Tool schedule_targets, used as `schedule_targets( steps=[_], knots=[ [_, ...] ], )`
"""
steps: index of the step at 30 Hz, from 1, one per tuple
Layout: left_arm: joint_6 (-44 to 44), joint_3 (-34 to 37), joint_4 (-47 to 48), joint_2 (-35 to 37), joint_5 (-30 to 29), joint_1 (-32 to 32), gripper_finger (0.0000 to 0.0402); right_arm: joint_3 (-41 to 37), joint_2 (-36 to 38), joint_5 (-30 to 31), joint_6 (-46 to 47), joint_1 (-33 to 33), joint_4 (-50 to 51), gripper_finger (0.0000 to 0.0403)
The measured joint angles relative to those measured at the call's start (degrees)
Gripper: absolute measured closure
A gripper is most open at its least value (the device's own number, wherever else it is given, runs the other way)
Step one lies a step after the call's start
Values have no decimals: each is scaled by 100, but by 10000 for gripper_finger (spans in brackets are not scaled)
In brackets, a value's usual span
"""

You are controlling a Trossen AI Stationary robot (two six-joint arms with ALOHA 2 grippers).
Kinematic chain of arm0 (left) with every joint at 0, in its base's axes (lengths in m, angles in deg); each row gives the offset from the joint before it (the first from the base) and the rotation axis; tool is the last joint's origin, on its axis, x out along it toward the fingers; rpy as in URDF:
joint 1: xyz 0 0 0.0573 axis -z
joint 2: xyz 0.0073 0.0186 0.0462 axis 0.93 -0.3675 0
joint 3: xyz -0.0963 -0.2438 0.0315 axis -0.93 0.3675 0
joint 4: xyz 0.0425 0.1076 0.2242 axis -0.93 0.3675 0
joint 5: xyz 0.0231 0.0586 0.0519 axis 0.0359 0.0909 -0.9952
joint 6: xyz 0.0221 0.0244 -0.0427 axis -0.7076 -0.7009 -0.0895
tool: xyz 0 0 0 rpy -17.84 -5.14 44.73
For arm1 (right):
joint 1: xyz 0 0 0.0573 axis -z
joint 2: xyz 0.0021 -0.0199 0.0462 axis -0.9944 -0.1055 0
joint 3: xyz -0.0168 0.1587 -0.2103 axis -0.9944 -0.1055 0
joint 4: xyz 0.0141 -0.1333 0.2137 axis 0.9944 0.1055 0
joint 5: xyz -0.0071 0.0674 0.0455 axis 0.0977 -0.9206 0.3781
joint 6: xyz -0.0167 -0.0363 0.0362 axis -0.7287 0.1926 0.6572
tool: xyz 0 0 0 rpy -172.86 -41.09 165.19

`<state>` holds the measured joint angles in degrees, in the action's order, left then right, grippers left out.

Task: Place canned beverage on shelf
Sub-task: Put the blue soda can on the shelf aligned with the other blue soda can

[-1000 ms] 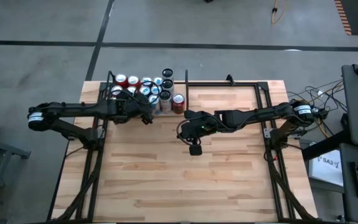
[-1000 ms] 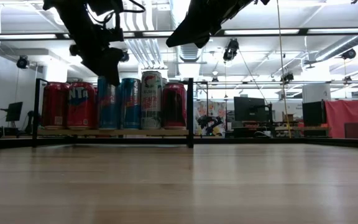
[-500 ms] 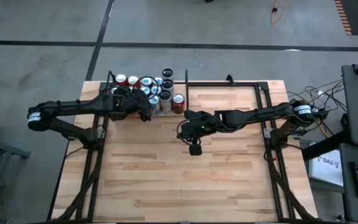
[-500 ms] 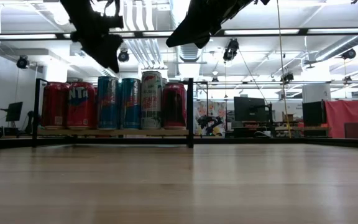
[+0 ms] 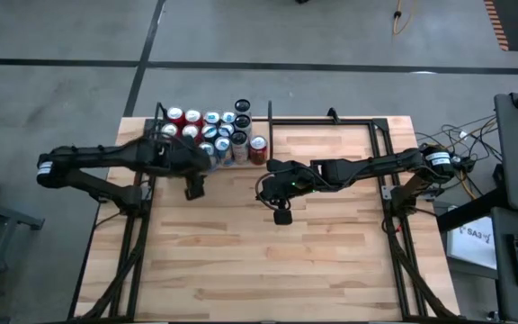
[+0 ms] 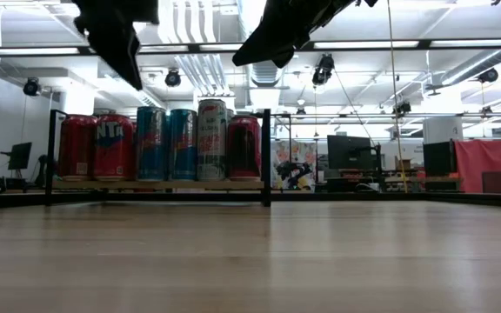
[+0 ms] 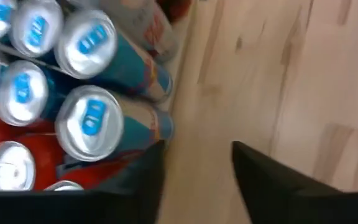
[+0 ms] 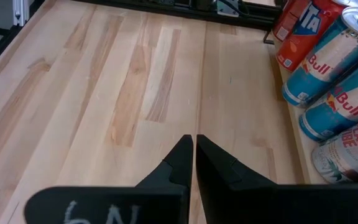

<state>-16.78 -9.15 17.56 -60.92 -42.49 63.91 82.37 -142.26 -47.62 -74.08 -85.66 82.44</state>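
The cans (image 5: 207,135) stand packed upright in the shelf (image 6: 156,184) at the counter's (image 5: 268,243) far left, so the left gripper (image 5: 193,187), jaws parted and holding nothing, hangs just before the shelf, while the right gripper (image 8: 194,152), jaws closed and empty, waits mid-counter.

left wrist view blurred, cans (image 7: 86,121) cut off at edges
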Motion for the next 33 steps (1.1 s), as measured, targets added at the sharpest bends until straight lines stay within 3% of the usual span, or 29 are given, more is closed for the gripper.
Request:
schedule_targets(
  steps=[5,7,12,17,33],
  knots=[
    [-25,675,-377,4,-10,-125,367,0,0,-1,-28,0,1,394],
    [22,843,-556,4,-26,-234,390,0,0,0,-34,0,1,394],
    [-37,931,-738,0,-456,-390,378,0,0,0,-45,0,1,394],
    [-261,937,-972,0,-459,-599,398,0,0,0,-43,2,-1,394],
    [-696,937,-1463,-5,-456,-922,401,0,0,0,-43,8,-1,394]
  ],
)
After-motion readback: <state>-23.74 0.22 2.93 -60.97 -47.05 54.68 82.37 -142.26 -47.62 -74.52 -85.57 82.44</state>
